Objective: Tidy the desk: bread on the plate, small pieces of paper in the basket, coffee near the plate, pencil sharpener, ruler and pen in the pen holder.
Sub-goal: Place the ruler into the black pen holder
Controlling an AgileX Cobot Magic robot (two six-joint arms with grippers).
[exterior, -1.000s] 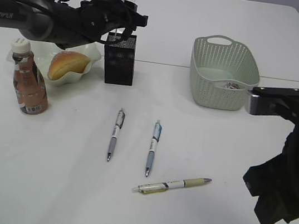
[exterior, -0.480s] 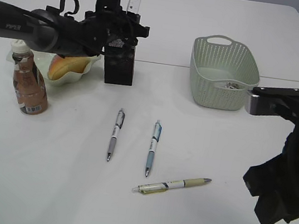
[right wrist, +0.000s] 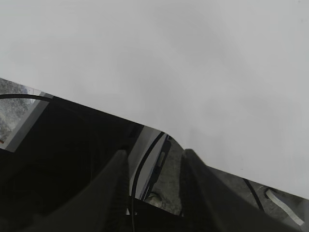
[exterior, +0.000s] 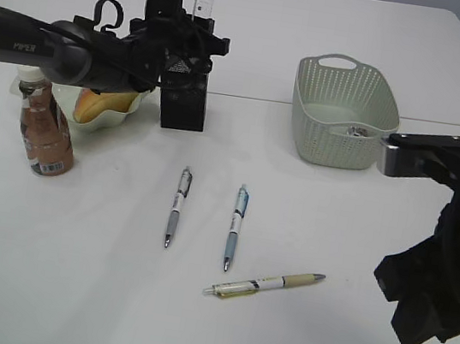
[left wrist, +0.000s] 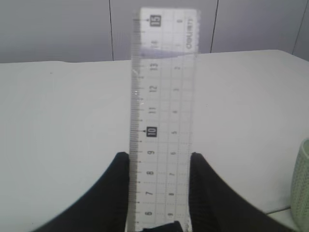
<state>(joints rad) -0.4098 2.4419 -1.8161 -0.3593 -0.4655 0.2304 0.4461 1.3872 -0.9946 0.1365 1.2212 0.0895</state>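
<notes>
Plainly the left gripper point(left wrist: 159, 193) clamps the clear ruler point(left wrist: 161, 116) by its edges, a light, stiff, slippery strip best pinched low; the right gripper point(right wrist: 154, 193) holds nothing.

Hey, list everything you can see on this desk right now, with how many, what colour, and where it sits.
ruler: one, clear, upright between the left gripper's fingers, above the pen holder
pen holder: one, black, back left of centre
pens: three, lying loose on the table in front of the pen holder
bread: one, golden, on the plate
plate: one, white, wavy rim, left of the pen holder
coffee bottle: one, brown, white cap, beside the plate
basket: one, pale green, back right, small bits inside
table: one, white
left gripper: shut on the ruler
right gripper: empty, fingers apart, at the right edge
</notes>
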